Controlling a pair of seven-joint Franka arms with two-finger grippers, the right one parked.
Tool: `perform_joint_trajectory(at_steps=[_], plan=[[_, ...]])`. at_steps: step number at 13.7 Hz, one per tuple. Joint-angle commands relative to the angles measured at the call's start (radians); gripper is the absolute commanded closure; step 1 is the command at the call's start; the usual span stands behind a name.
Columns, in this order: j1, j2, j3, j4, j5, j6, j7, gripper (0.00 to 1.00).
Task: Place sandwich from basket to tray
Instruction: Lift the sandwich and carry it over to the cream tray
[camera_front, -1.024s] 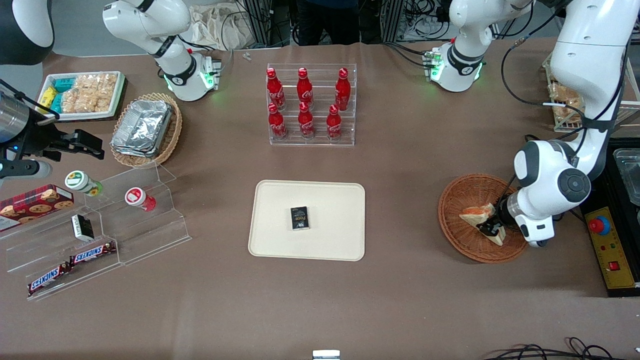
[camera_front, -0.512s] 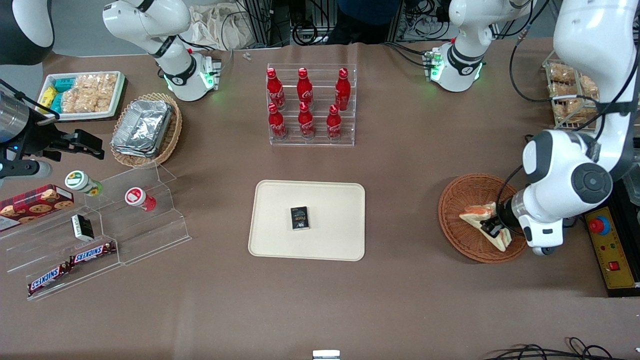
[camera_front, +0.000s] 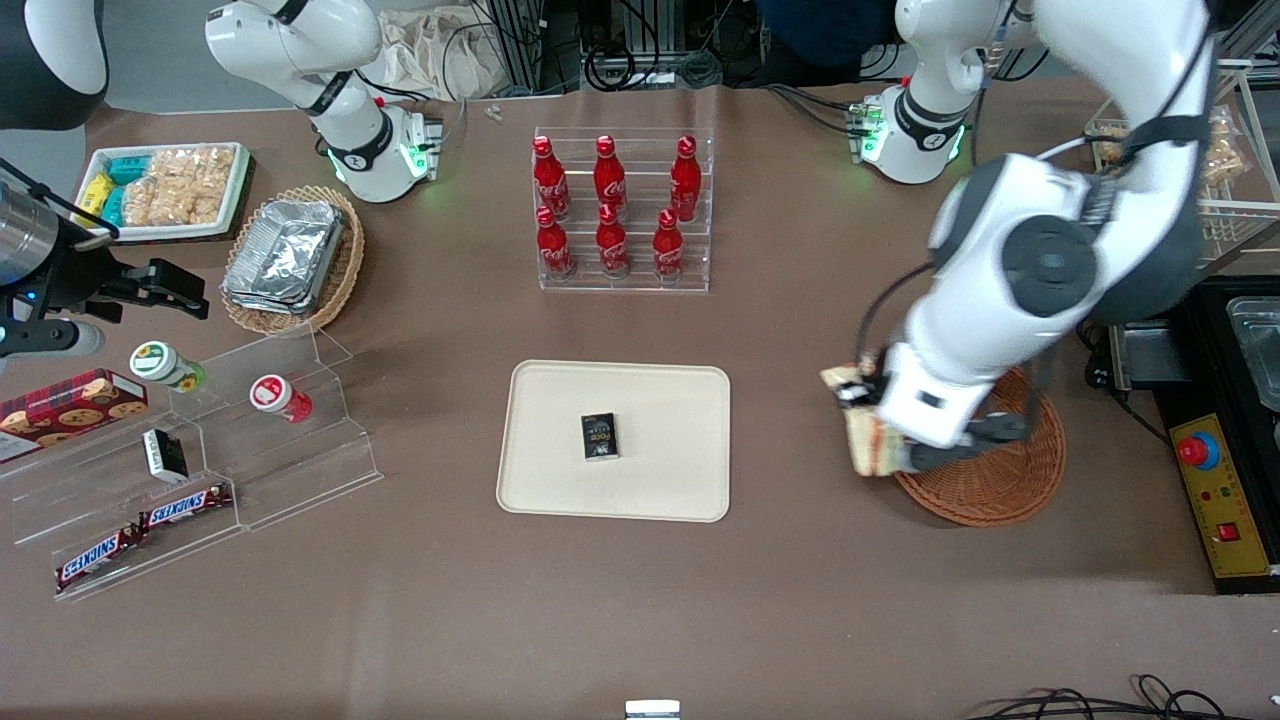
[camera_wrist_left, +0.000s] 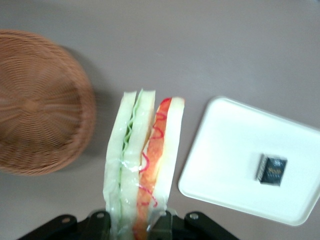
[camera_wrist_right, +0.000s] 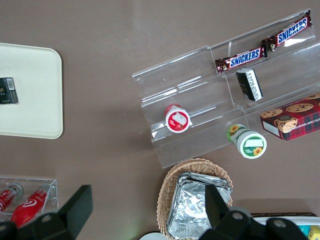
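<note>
Wrist view shows you the gripper (camera_wrist_left: 135, 222) pinching the sandwich (camera_wrist_left: 142, 160) at its lower end, fingers (camera_wrist_left: 100, 222) pressed against the bread on both sides, with green filling on one half and orange-pink on the other. You have the sandwich up in the air, over bare table (camera_wrist_left: 210, 45) between the basket (camera_wrist_left: 37, 102) and the tray (camera_wrist_left: 225, 150). The basket holds nothing you can see in this view. On the tray lies one small dark box (camera_wrist_left: 272, 170), well apart from the rim. From the front you see the gripper (camera_front: 868, 425) just beside the basket (camera_front: 1000, 485) rim, on the side toward the tray (camera_front: 660, 400), and the sandwich (camera_front: 862, 430) partly hidden by the arm. The arm covers much of the basket. The dark box (camera_front: 599, 436) sits near the tray's middle. Farther from the front camera than the tray, a clear rack (camera_front: 625, 280) carries six red bottles (camera_front: 611, 180) in two rows. Toward the parked arm's end you find a tan basket (camera_front: 345, 265) with foil trays (camera_front: 285, 255) stacked in it, a white dish (camera_front: 235, 195) with snack packets (camera_front: 175, 185), and a clear stepped stand (camera_front: 300, 470) holding two round tubs (camera_front: 280, 397), a small black pack (camera_front: 165, 455), two Snickers bars (camera_front: 185, 507) and a cookie box (camera_front: 70, 402). At the working arm's end a wire rack (camera_front: 1255, 190) holds pastry packs (camera_front: 1220, 130).
</note>
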Motion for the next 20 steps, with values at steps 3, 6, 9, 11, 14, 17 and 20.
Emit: perform_joint_trajectory(at_steps=[3, 6, 9, 11, 14, 17, 20], plan=[[-0.195, 0.26, 0.013, 0.107, 0.143, -0.016, 0.031, 1.0], [-0.218, 0.34, 0.013, 0.113, 0.157, 0.153, -0.015, 1.0], [-0.261, 0.405, 0.024, 0.124, 0.178, 0.223, -0.067, 1.0], [-0.29, 0.446, 0.056, 0.124, 0.244, 0.289, -0.116, 1.0], [-0.3, 0.463, 0.058, 0.124, 0.258, 0.317, -0.127, 0.94], [-0.301, 0.466, 0.058, 0.123, 0.26, 0.319, -0.129, 0.04], [-0.289, 0.443, 0.058, 0.123, 0.252, 0.313, -0.133, 0.0]])
